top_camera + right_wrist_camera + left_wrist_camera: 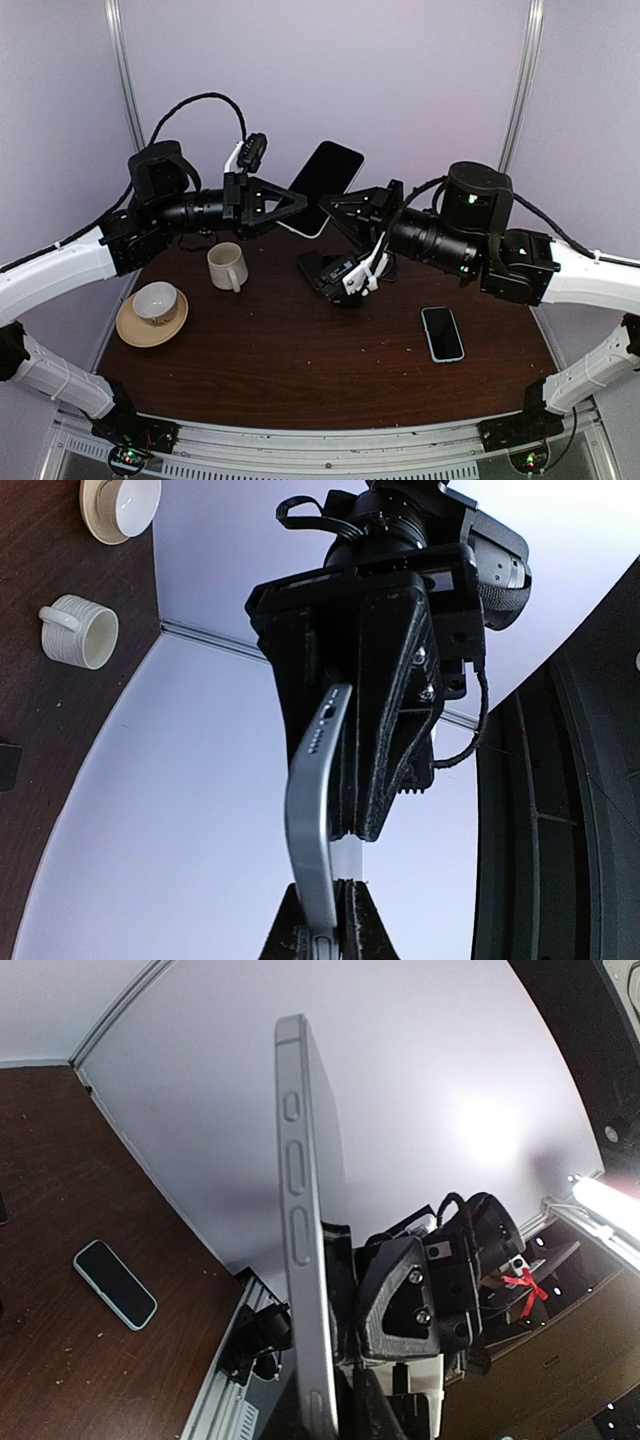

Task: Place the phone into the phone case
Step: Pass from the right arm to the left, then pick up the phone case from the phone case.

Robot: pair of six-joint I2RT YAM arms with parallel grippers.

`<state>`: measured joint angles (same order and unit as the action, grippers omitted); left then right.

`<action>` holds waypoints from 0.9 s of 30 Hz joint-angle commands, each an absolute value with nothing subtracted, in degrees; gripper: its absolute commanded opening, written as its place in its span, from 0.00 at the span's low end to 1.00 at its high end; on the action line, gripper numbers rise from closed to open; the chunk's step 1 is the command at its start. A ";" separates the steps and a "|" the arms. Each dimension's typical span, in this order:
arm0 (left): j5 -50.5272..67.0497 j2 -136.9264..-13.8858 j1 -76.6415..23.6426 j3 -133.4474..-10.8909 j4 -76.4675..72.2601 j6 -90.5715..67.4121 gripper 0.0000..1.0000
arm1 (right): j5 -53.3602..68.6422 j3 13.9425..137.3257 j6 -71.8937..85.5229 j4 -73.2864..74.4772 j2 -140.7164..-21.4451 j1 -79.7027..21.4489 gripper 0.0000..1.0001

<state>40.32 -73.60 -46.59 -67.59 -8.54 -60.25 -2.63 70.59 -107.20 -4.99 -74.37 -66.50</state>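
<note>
Near my right base, on the tabletop, lies the teal-rimmed phone case, and farther back the phone hangs tilted above the wood, its lower end clamped between my left end effector and my right end effector.

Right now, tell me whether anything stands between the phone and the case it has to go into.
No object does. The left gripper and right gripper hold the phone in the air; the case lies flat and uncovered on the table. Only the right arm itself crosses the line between them in the top view.
</note>
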 commanded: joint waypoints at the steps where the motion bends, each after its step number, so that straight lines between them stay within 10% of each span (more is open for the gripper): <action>1: 43.79 -71.89 -48.07 -66.68 -16.13 -57.16 0.03 | -3.36 71.97 -105.47 -4.92 -74.75 -67.01 0.00; 5: 43.25 -71.51 -48.07 -65.78 -16.30 -56.69 0.00 | -3.59 72.23 -104.66 -5.44 -74.63 -67.36 0.09; 9: 41.74 -70.32 -48.08 -65.48 -15.79 -54.00 0.00 | -4.38 71.71 -104.27 -4.81 -74.23 -67.67 0.47; 12: 36.82 -67.83 -48.04 -65.65 -10.92 -47.58 0.00 | -5.46 70.44 -102.38 -5.53 -73.66 -67.73 0.97; 27: -4.40 -53.68 -48.07 -62.94 15.07 -9.56 0.00 | -15.17 70.53 -48.90 -4.44 -70.55 -69.00 0.99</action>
